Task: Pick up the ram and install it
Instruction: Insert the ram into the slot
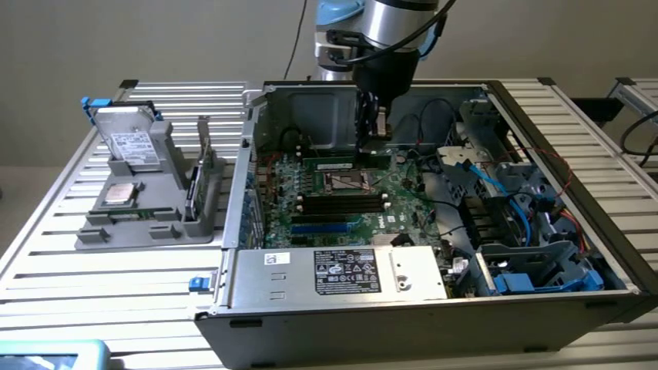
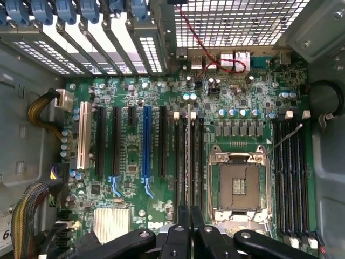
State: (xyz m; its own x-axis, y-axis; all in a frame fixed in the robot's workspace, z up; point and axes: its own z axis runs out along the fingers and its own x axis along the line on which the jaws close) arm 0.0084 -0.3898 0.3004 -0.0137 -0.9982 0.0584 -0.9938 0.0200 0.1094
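Observation:
The ram [image 1: 329, 163] is a thin green stick held on edge above the motherboard, seen just behind the CPU socket [image 1: 344, 183] in the exterior view. In the wrist view the ram [image 2: 187, 162] is seen edge-on above the row of black slots beside the socket [image 2: 239, 186]. My gripper [image 1: 375, 146] reaches down into the open computer case at the stick's end nearer the exterior view's right. The black fingers [image 2: 180, 237] of the gripper [image 2: 191, 229] are shut together, and the stick's near end runs in between them.
Another bank of black memory slots [image 2: 291, 178] lies on the socket's other side. Expansion slots, one of them blue [image 2: 146, 140], line the board. Cables and drive cages [image 1: 504, 200] crowd the case toward the exterior view's right. A grey parts tray [image 1: 144, 223] sits outside the case.

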